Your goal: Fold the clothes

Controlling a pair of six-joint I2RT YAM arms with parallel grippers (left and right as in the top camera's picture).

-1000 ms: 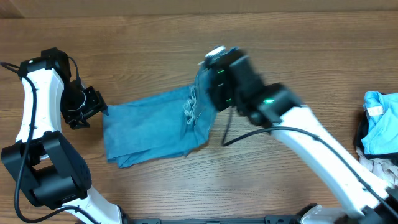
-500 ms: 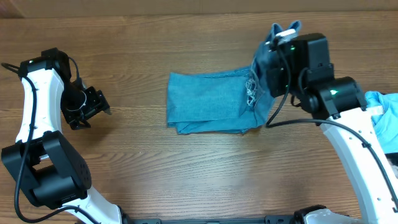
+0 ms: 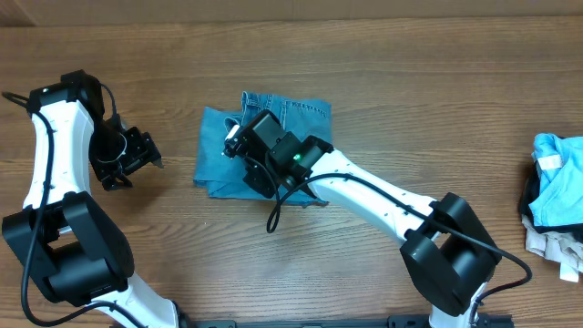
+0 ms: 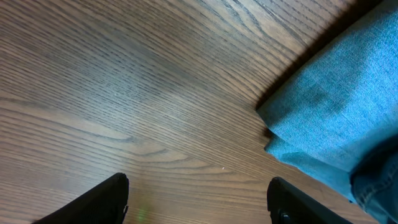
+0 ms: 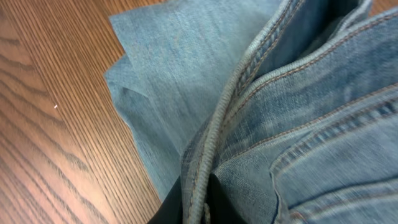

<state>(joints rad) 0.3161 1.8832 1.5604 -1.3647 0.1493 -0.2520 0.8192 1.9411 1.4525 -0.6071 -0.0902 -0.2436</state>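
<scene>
And over it goes; a second ago the right arm had the jeans dragged off to its own side of the worktop, and now it has swung the held end back across, so the denim lies doubled beneath the right jaws, a shorter, thicker bundle with the stitched pocket panel showing just behind them. The right jaws are clamped shut on a seam; in the wrist view the thick stitched edge runs straight down into the dark fingertips, with the paler layers spread flat ahead and to one side.

The left jaws have not stirred; they hang wide apart, fingers splayed over bare wood, holding nothing, with the nearest corner of the bundle a little way ahead of them and not touching.

So that reads to me as one more fold laid in, and the package is getting compact; the next thing needed, I'd say, is for the left jaws to come in to the bundle's near edge while the right jaws keep hold, without dragging the top layer askew. A heap of other garments waits well off behind the right arm.
</scene>
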